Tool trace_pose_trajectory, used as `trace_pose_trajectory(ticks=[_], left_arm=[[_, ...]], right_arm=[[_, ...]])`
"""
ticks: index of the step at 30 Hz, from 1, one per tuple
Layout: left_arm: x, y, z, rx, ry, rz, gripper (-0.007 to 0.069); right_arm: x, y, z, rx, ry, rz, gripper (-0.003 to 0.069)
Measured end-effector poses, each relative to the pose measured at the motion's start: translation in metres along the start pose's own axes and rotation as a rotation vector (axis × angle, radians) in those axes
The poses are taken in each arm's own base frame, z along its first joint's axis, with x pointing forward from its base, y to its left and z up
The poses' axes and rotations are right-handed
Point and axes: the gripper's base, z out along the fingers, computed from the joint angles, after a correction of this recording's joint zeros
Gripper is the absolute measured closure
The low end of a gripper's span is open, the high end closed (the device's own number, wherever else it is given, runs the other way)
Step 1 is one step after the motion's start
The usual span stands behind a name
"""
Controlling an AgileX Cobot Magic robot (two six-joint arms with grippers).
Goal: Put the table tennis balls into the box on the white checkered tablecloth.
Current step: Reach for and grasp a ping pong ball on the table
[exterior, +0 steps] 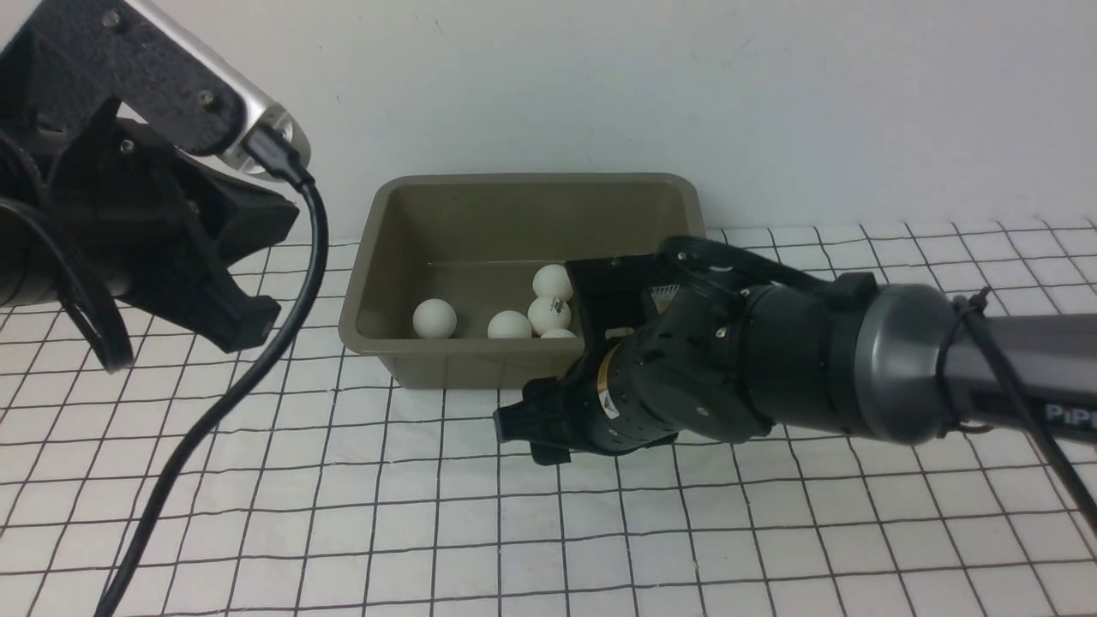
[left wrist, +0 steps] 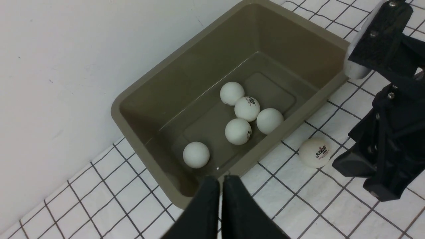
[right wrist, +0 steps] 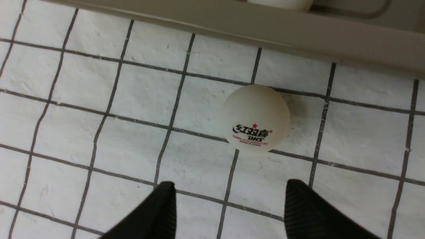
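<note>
The olive-brown box (exterior: 446, 368) stands on the white checkered tablecloth (exterior: 428, 531) against the back wall. Several white table tennis balls (left wrist: 247, 108) lie on its floor. One more ball (right wrist: 255, 118) with a red and black logo rests on the cloth just outside the box's near wall (right wrist: 298, 36). My right gripper (right wrist: 229, 186) is low over the cloth and open, and the ball lies just beyond its fingertips, untouched. The front view hides this ball behind the right gripper (exterior: 523, 428). My left gripper (left wrist: 220, 181) hangs shut and empty off to the left of the box.
A white wall (exterior: 771, 103) rises directly behind the box. The left arm's black cable (exterior: 223, 411) hangs down to the cloth at the front left. The right arm (exterior: 857, 368) reaches in from the right across the cloth.
</note>
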Motion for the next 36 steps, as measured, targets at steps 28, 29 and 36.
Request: trace_pose_trajectory(ticks=[28,29,36], left_arm=[[-0.002,-0.002,0.0,0.023,-0.019,-0.033,0.0629],[-0.002,-0.002,0.0,0.023,-0.019,-0.033,0.0629],[-0.002,-0.002,0.0,0.024,-0.018,-0.031,0.0629]], right_arm=[[-0.002,-0.004,0.034,0.018,-0.02,-0.057,0.0146],[-0.003,-0.003,0.037,0.019,-0.021,-0.06,0.0146],[-0.009,0.0,0.05,0.061,0.002,-0.09,0.0146]])
